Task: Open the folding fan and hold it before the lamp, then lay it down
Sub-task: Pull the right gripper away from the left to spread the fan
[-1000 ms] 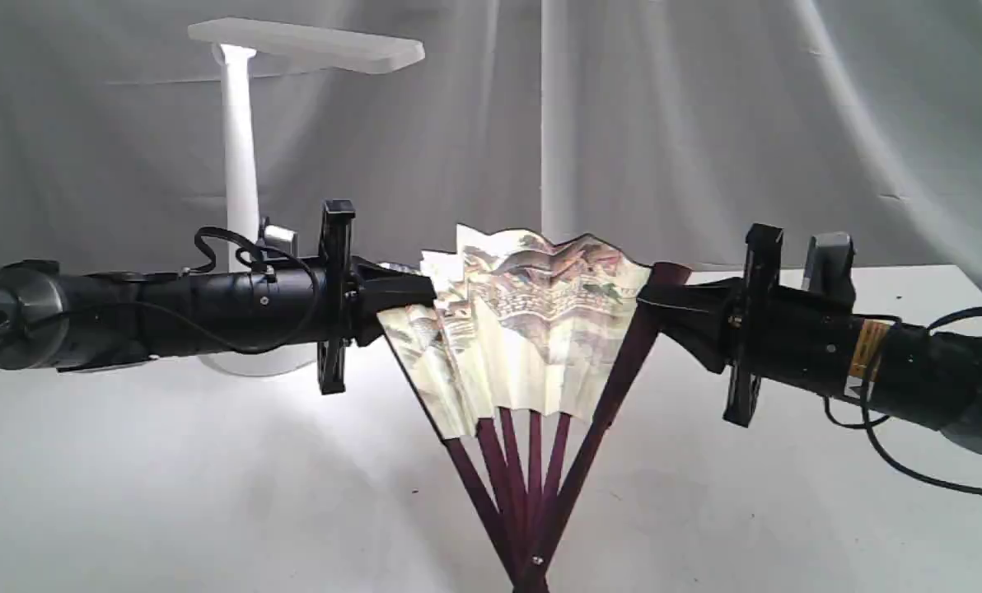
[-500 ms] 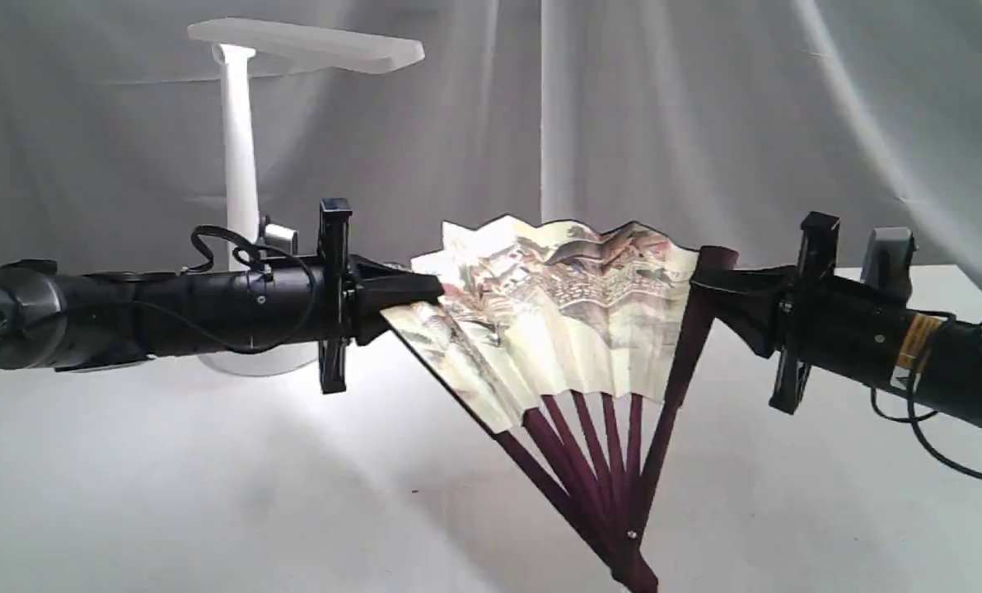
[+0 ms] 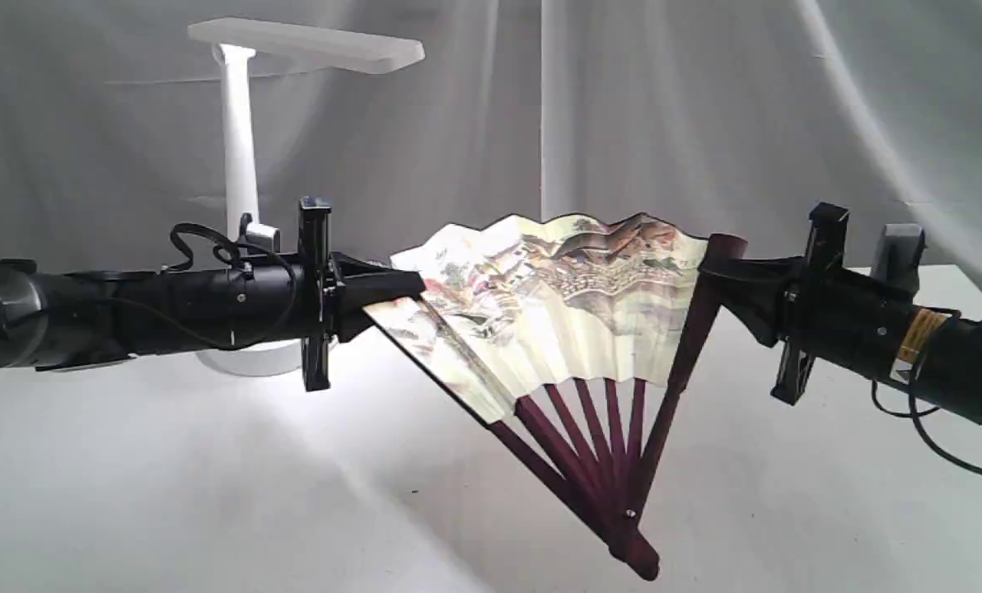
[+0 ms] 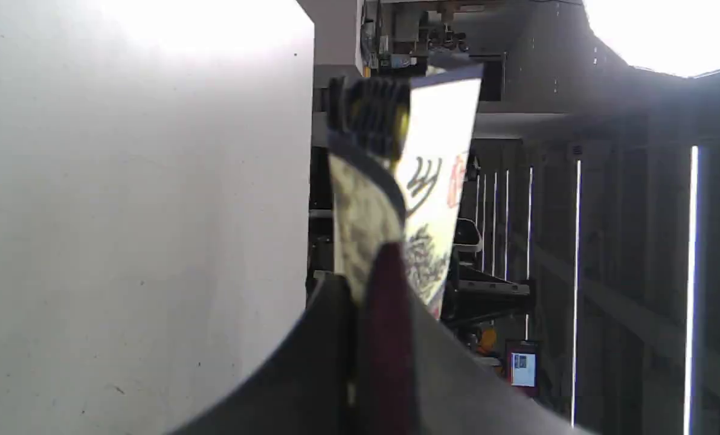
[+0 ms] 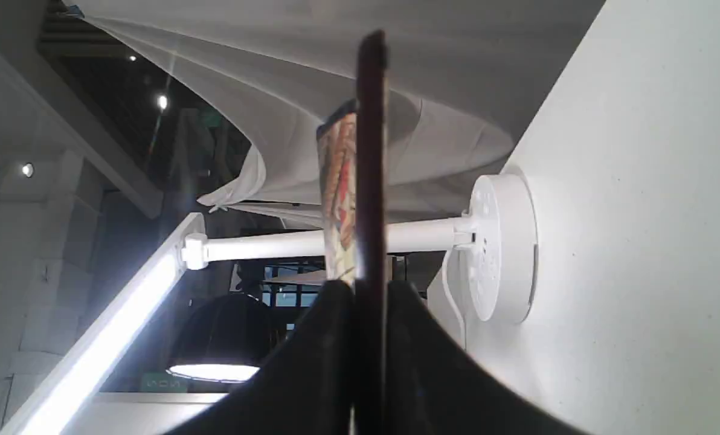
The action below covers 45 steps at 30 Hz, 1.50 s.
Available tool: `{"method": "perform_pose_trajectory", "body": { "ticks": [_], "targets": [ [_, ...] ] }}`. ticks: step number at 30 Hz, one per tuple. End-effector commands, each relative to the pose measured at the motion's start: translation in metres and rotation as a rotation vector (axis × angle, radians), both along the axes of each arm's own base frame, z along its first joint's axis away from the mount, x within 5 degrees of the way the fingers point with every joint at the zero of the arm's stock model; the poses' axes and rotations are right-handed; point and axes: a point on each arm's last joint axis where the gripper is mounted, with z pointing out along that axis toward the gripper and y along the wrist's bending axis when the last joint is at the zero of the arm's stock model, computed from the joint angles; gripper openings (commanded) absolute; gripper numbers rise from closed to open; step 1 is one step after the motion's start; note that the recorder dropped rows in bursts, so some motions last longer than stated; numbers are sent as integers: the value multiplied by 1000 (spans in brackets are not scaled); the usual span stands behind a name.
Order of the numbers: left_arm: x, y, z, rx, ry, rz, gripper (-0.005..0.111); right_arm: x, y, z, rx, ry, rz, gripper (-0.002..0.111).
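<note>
A white desk (image 3: 211, 494) carries a white plastic desk lamp (image 3: 240, 165) with a flat rectangular head, standing at the back on the left of the exterior view. Held over the desk, to the right of the lamp, is the paper folding fan (image 3: 557, 305). Its cream painted leaf on dark maroon wooden ribs is spread wide, with the pivot (image 3: 629, 515) lowest. The left end effector (image 3: 400, 288) is clenched on one outer rib and the right end effector (image 3: 717, 268) on the other. Opening is still under way. Next, I judge, both arms must carry the fan across before the lamp, keeping their spacing so the leaf neither folds nor tears.
</note>
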Motion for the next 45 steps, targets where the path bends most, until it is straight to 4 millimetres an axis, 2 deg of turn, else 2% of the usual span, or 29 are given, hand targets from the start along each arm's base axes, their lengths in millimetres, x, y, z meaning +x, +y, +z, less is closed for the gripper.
{"method": "perform_pose_trajectory", "body": {
  "ticks": [1, 8, 19, 38, 45],
  "targets": [
    [-5, -2, 7, -5, -42, -60, 0, 5, -11, 10, 23, -31, -77, 0],
    [-5, -2, 7, -2, -54, -61, 0, 4, -27, 9, 31, -28, -124, 0],
    [-5, -2, 6, 15, -76, -72, 0, 0, -28, 0, 29, -18, -161, 0],
    [-10, -2, 1, 74, -69, -124, 0, 1, -31, 1, 41, -20, -181, 0],
    [-8, 6, 1, 70, -56, -104, 0, 2, -34, 2, 54, -22, -206, 0]
  ]
}}
